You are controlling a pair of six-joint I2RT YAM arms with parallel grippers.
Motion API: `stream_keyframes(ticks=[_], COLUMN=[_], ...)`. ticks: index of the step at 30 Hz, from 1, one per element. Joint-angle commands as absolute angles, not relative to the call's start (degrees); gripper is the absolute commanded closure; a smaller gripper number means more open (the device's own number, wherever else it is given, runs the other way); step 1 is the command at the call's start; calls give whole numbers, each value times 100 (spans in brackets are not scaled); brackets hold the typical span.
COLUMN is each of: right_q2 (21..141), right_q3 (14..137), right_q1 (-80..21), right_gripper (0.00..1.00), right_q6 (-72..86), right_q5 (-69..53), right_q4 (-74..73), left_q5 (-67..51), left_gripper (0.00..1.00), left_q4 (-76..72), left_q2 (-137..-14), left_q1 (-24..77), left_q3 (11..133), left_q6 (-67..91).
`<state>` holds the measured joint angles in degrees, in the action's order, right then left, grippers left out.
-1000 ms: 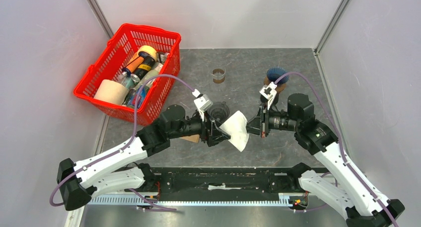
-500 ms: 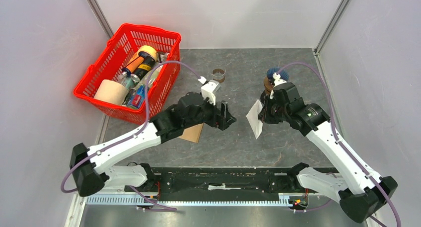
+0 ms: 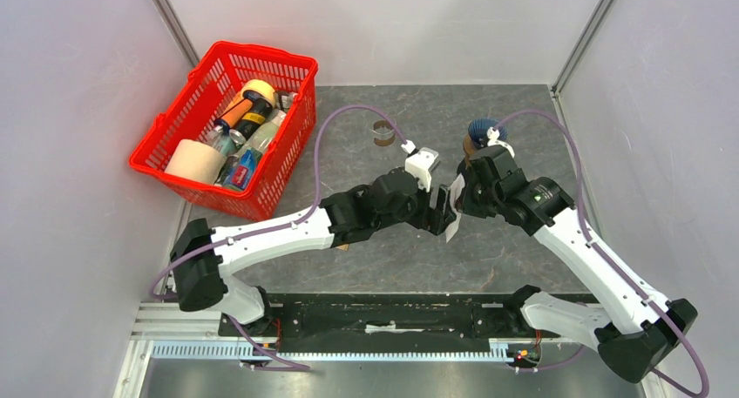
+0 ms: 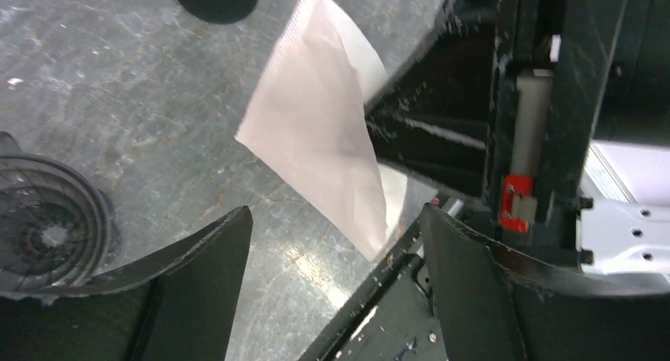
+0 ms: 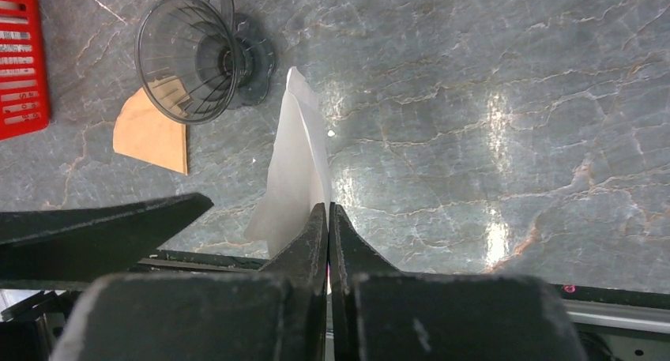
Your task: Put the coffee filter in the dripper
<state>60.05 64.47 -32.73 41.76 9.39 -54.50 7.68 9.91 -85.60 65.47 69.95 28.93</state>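
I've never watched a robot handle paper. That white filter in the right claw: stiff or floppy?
Probably very light: the white filter sticks out from the right gripper, pinched only at one edge, without drooping. Likely thin and easily creased; its surface shows folds. A push would probably bend it.

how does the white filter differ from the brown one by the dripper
The white filter is pinched in the shut right gripper, held on edge above the table; the brown filter lies flat on it, untouched, partly behind the dripper. One is white, the other brown. Both are paper; neither is in the dripper.
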Motion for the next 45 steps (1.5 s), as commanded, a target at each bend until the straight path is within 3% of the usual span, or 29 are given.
stream_keyframes(ticks=[1,4,15,22,30,45], right_q2=[6049,5989,6065,5942,5959,6014], right_q3=[6689,6688,6628,6557,6480,6406], right_q1=[-3390,-3399,-3400,-3401,-3401,-3392], right_gripper=[100,100,100,100,100,100], right_q6=[4506,4577,4672,4676,4529,4182], right_q5=[1097,999,602,431,140,1197], right_q4=[-5460,-5410,-5278,-5150,-5053,-5806], left_q5=[1327,1545,1486,1864,1782,2888], left_gripper=[18,25,27,39,43,82], left_q4=[607,692,716,809,826,1502], left_q2=[-8684,-8766,-8912,-8970,-9213,-9032], left_q1=[6561,6590,6601,6616,6625,6619], left_q3=[7242,7266,7278,7275,7544,7509], left_q6=[3116,3060,3081,3122,3086,2989])
